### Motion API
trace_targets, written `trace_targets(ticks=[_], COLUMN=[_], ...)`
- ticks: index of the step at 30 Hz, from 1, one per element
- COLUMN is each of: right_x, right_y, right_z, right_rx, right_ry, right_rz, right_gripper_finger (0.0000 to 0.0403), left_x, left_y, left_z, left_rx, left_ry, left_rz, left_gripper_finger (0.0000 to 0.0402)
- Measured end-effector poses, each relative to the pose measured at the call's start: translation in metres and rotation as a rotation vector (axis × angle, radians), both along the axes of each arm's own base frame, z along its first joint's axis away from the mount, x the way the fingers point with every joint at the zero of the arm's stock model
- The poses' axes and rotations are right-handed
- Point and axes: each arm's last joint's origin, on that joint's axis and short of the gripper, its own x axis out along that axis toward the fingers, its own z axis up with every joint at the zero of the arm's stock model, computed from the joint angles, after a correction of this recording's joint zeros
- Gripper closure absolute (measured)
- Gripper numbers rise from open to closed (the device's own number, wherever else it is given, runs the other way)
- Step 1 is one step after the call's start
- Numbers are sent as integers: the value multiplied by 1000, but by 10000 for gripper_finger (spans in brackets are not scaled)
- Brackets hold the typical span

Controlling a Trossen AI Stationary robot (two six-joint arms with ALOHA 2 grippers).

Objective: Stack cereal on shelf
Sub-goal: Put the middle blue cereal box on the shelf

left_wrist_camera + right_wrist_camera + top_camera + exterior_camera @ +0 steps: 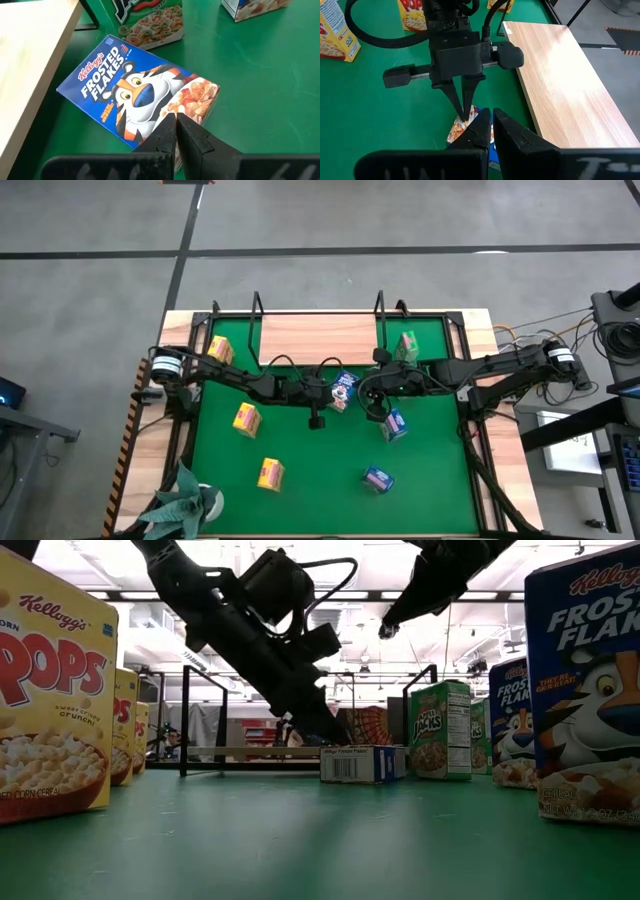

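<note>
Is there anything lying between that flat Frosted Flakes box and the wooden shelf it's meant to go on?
Nothing visible. The flat Frosted Flakes box lies on the green mat right beside the shelf edge, with bare mat between. The left gripper, fingers shut, sits at the box's near end.

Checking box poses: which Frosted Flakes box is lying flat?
The Frosted Flakes box beside the shelf, under the left gripper tips, lies face up; the other blue boxes stand upright.

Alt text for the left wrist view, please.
The shut left gripper hovers at the edge of a blue Frosted Flakes box lying flat on the green mat, beside the light wooden shelf board. A green cereal box stands behind it.
</note>
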Motion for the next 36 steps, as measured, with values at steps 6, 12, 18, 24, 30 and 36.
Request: trace_targets(ticks=[6, 12, 18, 24, 30, 36], right_x=[0, 0, 0, 0, 0, 0], right_y=[0, 0, 0, 0, 0, 0], right_z=[0, 0, 0, 0, 0, 0], right_rx=[1, 1, 1, 1, 0, -1], right_ry=[0, 1, 1, 2, 5, 6], right_rz=[-1, -2, -2, -2, -2, -3], right_gripper_finger=[394, 394, 394, 394, 394, 394], left_x=[-1, -2, -7, -8, -8, -10], left_y=[-5, -6, -8, -8, -11, -12], left_z=[-1, 1, 10, 8, 8, 8], left_rx=[-8, -24, -30, -35, -65, -72], left_ry=[11, 13, 14, 30, 38, 47], left_rz=[-4, 3, 0, 0, -6, -4], left_gripper_finger=[402, 402, 402, 402, 402, 402])
